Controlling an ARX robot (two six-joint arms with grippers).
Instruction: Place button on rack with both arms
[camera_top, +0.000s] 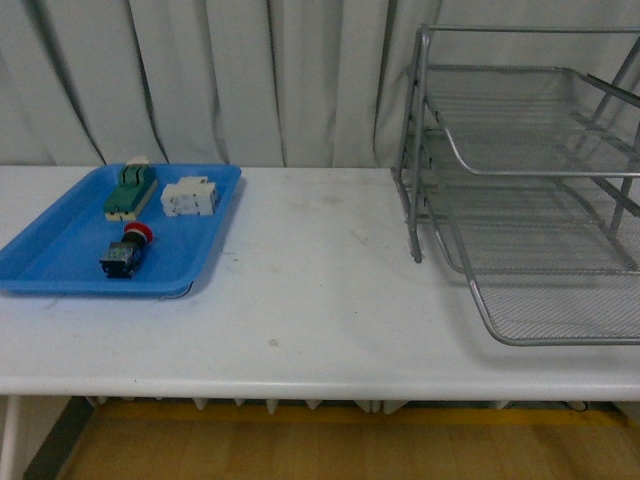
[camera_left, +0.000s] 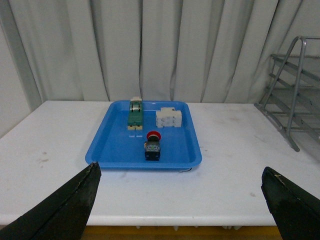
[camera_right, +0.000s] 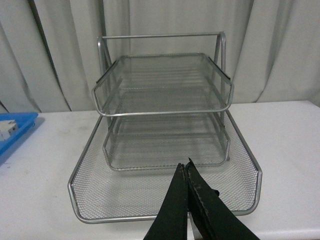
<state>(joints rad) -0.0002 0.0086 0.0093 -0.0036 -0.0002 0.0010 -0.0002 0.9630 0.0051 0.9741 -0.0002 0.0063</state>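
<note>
The left gripper (camera_left: 180, 170) is seen spread wide, its two dark fingers (camera_left: 70, 205) at the outer edges of the left wrist view, with nothing held between them. The right gripper (camera_right: 184, 166) is seen closed, its fingertips pressed together and empty, hovering over the front rim of the rack (camera_right: 165, 130). Neither arm is shown in the front view.

Ahead of the left gripper, a blue tray (camera_left: 117, 145) is set on the white table (camera_top: 320, 300). The button (camera_top: 125, 252) (camera_left: 152, 145) is laid on its side in the tray's near half, with the red cap turned toward the curtain (camera_top: 250, 80) and the dark body toward the table's front edge. Behind it, a green switch (camera_top: 128, 190) (camera_left: 134, 117) and a white block (camera_top: 190, 196) (camera_left: 168, 118) are placed side by side, apart from the button.

The rack (camera_top: 560, 300) is stood at the table's right side, well apart from the tray. Its lowest shelf is drawn out toward the front, and all three shelves are seen bare.
</note>
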